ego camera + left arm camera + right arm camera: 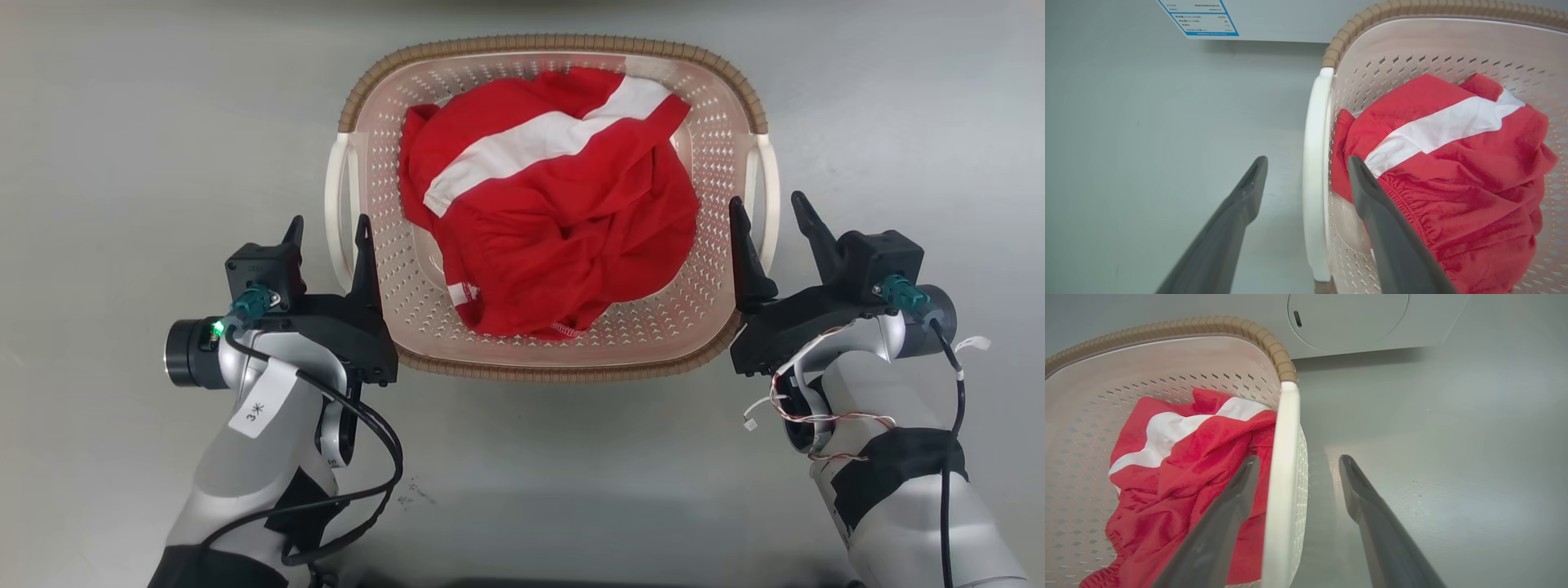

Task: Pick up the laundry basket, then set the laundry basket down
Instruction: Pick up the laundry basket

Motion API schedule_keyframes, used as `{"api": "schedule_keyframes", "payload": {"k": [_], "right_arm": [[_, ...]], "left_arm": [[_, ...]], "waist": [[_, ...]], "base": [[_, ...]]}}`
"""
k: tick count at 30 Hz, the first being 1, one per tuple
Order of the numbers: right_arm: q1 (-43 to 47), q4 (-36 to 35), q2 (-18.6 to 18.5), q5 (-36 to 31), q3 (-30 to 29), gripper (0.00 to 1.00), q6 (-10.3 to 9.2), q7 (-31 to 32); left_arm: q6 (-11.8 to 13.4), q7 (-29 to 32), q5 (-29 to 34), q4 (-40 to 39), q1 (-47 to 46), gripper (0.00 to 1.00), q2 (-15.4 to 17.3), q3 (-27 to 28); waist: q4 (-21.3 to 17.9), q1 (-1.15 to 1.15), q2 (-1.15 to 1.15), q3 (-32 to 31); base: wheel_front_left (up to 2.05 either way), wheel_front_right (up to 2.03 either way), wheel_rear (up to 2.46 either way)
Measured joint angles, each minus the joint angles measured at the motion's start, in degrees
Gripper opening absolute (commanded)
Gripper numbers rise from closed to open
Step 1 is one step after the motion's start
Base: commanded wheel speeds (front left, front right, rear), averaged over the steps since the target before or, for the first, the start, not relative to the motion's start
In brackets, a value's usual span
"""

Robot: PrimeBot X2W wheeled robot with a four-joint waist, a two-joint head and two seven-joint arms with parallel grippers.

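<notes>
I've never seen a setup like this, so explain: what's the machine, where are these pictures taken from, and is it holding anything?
It's a two-armed robot. One picture looks down from its head; the other two look along each arm's pincer. On the grey floor sits a laundry basket with a red and white garment inside. The left pincer and right pincer are open, each straddling a white side handle, one finger inside the basket, one outside. Nothing is gripped yet.

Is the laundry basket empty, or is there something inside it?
Not empty. A crumpled red garment with a white stripe lies inside the laundry basket.
</notes>
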Motion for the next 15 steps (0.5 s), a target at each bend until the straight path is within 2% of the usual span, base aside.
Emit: {"api": "schedule_keyframes", "payload": {"k": [8,15], "right_arm": [[-0.78,1.67,-0.14,1.38,2.68,1.0,0.22,0.0],[-1.75,2.38,-0.16,2.94,4.66,1.0,0.26,0.0]], "left_arm": [[-0.14,0.0,-0.23,4.04,-2.14,1.0,-0.11,0.04],[-1.64,0.0,-0.88,5.86,-3.3,1.0,-0.13,-1.57]], "waist": [[0.54,0.0,0.0,2.45],[0.55,-0.01,-0.01,2.72]], "base": [[0.0,0.0,0.0],[0.0,0.0,0.0]]}}
